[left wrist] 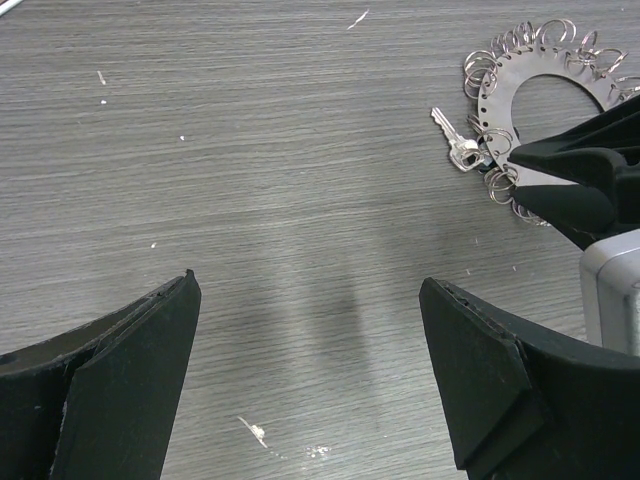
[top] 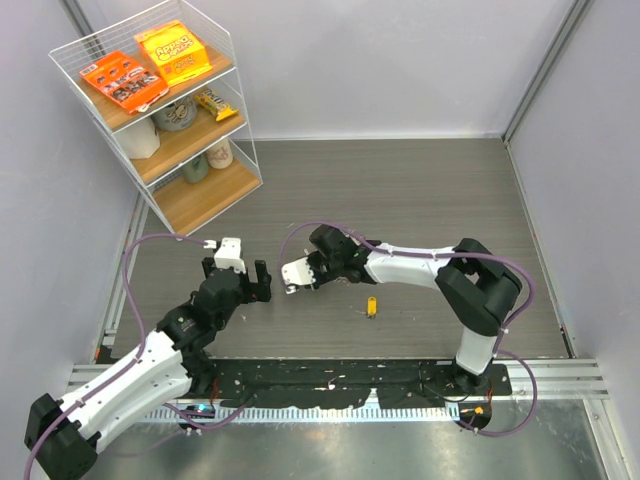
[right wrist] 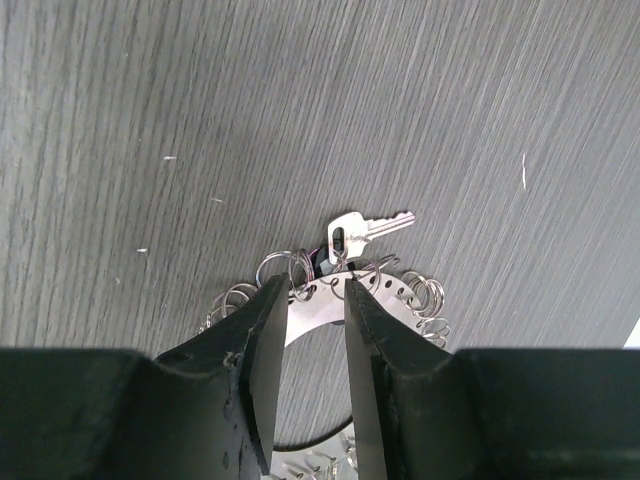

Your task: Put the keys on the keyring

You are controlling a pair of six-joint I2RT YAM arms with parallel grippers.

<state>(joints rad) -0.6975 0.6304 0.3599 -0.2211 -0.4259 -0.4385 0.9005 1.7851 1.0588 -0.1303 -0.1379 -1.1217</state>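
While the right claw point(right wrist: 312, 288) points tip-down at the worktop point(top: 420, 200), its two fingers stand a small but clear gap apart. In that gap lies a strip of the keyring point(right wrist: 395, 290), a flat silvery band with a fringe of little wire loops. The band runs out to either side behind both fingers, and its round middle hole shows lower down between them. I cannot tell whether the fingers truly pinch the band or only rest on it.

Just past the fingertips, touching the ring's outer rim, lies the silver key point(right wrist: 365, 228). Its head is against the loops and its blade points away from the claw. Whether it is threaded onto a loop cannot be made out.

Well apart from this claw, back alongside its own forearm, the yellow key point(top: 371, 305) lies by itself on the worktop, touching neither the ring nor either arm.

The left claw point(left wrist: 310, 285) is spread wide and has hold of nothing; bare grey worktop with a few white specks lies between its fingers. Ahead of it and off to its right are the ring and the silver key, and the right claw's black fingers point(left wrist: 565, 160) cover the side of the ring nearer this claw.

Farthest from both claws, in the far left corner, stands a wire rack point(top: 205, 195) with wooden shelves holding orange snack boxes and a few jars.
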